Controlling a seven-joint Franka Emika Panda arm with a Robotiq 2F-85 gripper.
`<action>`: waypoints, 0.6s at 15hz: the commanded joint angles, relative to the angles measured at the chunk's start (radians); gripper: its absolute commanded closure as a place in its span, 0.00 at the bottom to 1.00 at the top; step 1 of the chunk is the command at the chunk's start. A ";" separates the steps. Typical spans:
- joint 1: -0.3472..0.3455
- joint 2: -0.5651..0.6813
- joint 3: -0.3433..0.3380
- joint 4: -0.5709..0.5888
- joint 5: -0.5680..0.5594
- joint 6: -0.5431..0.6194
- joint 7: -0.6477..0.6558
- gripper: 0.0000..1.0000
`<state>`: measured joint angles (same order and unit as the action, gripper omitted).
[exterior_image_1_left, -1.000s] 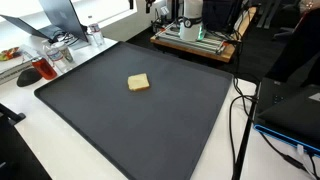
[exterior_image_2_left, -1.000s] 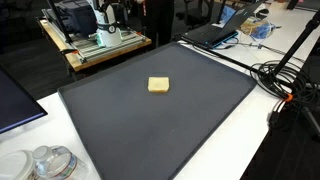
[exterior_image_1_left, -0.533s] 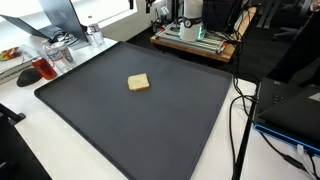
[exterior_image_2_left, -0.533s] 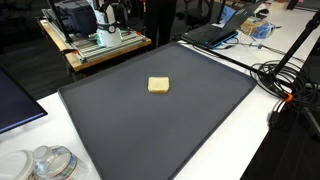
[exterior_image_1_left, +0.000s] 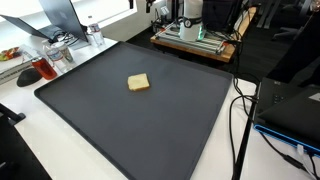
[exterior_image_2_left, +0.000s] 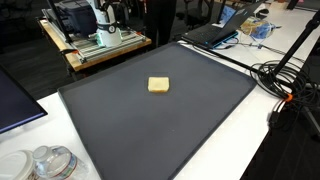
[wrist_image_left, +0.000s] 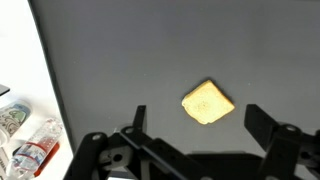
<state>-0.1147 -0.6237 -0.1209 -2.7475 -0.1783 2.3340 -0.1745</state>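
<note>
A small yellow-tan square slice of bread lies flat on a dark grey mat, in both exterior views (exterior_image_1_left: 139, 82) (exterior_image_2_left: 158, 85) and in the wrist view (wrist_image_left: 208, 102). My gripper (wrist_image_left: 198, 120) shows best in the wrist view. It is open and empty, high above the mat, with the slice of bread between and just beyond its two fingertips. The arm shows only in part in both exterior views.
The mat (exterior_image_1_left: 150, 120) (exterior_image_2_left: 150, 125) covers a white table. Clear plastic containers (exterior_image_2_left: 45, 163) (wrist_image_left: 25, 135) stand by one corner. Black cables (exterior_image_2_left: 285, 85) (exterior_image_1_left: 240, 110) run along one side. A laptop (exterior_image_2_left: 215, 30), a wooden cart with equipment (exterior_image_2_left: 95, 40) and a red can (exterior_image_1_left: 45, 68) stand around.
</note>
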 joint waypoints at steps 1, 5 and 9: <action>0.041 0.020 0.066 0.069 -0.001 -0.028 0.018 0.00; 0.108 0.072 0.157 0.172 0.001 -0.084 0.053 0.00; 0.147 0.171 0.271 0.300 -0.025 -0.190 0.154 0.00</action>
<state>0.0103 -0.5529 0.0864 -2.5600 -0.1783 2.2282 -0.0922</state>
